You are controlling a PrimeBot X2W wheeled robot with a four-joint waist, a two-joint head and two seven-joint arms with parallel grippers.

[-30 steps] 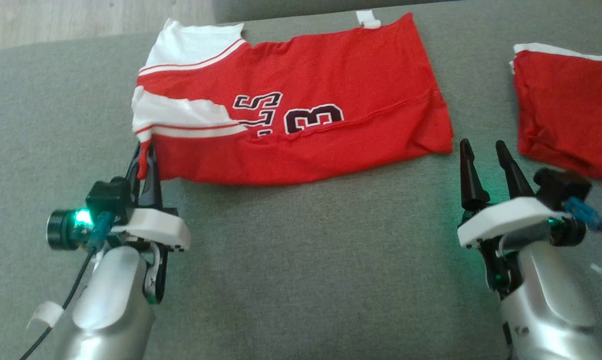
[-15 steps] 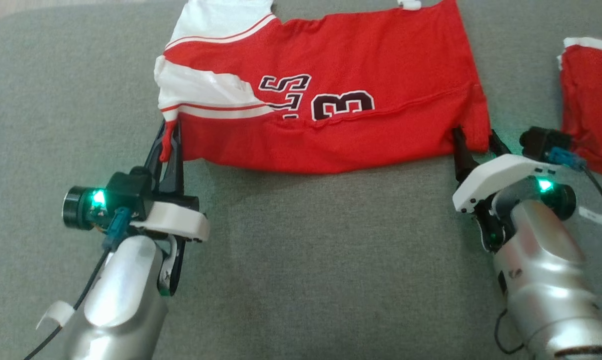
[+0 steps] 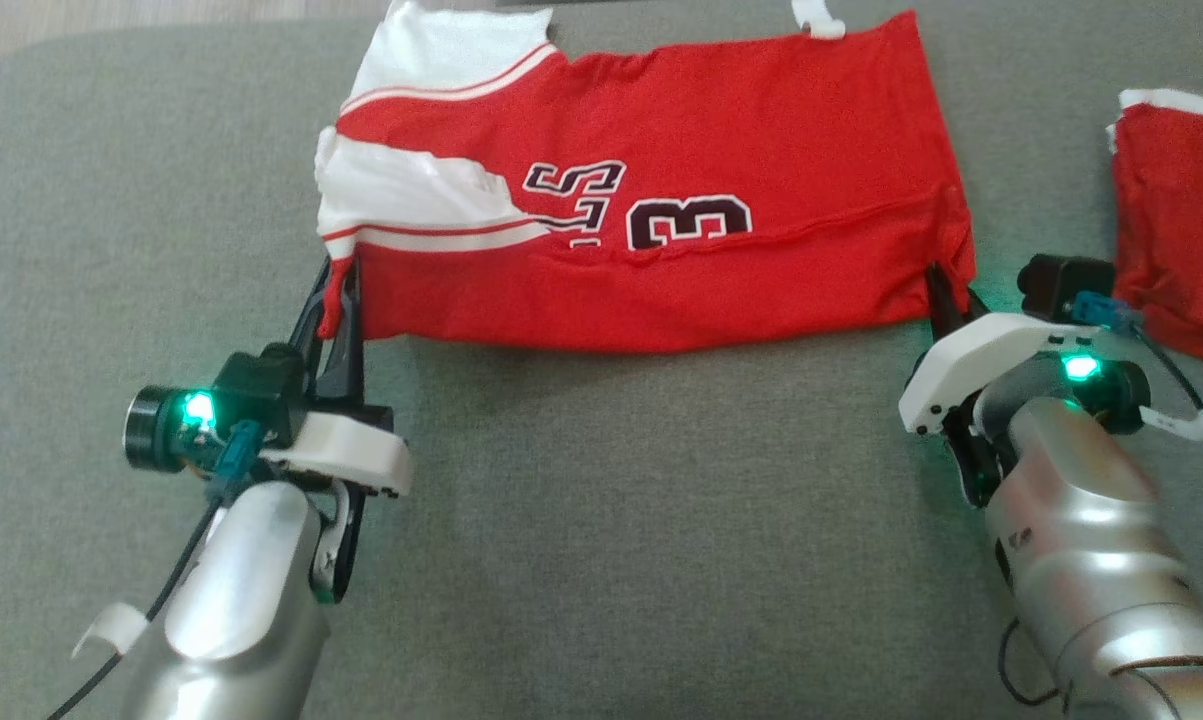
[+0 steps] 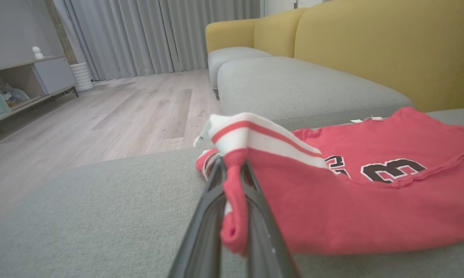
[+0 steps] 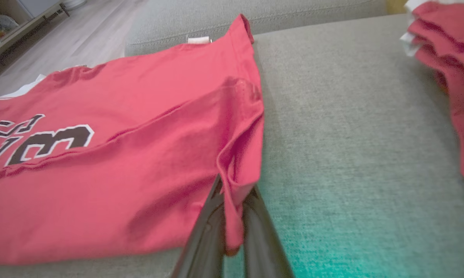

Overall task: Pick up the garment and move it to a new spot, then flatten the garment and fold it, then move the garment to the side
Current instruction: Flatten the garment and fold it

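Observation:
A red jersey (image 3: 661, 190) with white shoulder panels and dark numbers lies spread and partly folded on the grey cushion (image 3: 601, 520). My left gripper (image 3: 336, 285) is shut on its near left corner; in the left wrist view red cloth (image 4: 232, 216) is pinched between the dark fingers (image 4: 201, 231). My right gripper (image 3: 951, 290) is shut on the near right corner, where the right wrist view has the jersey's hem (image 5: 235, 200) bunched between its fingers (image 5: 205, 239).
A second red garment (image 3: 1181, 240) with a white edge lies folded at the far right of the cushion. Yellow sofa backs (image 4: 370, 46) and another grey seat (image 4: 301, 88) stand beyond. Wooden floor (image 4: 100, 116) lies past the cushion's left edge.
The right gripper moved forward from open and free of the cloth to the jersey's near right corner and closed on it. The head view shifted. The left gripper kept its hold.

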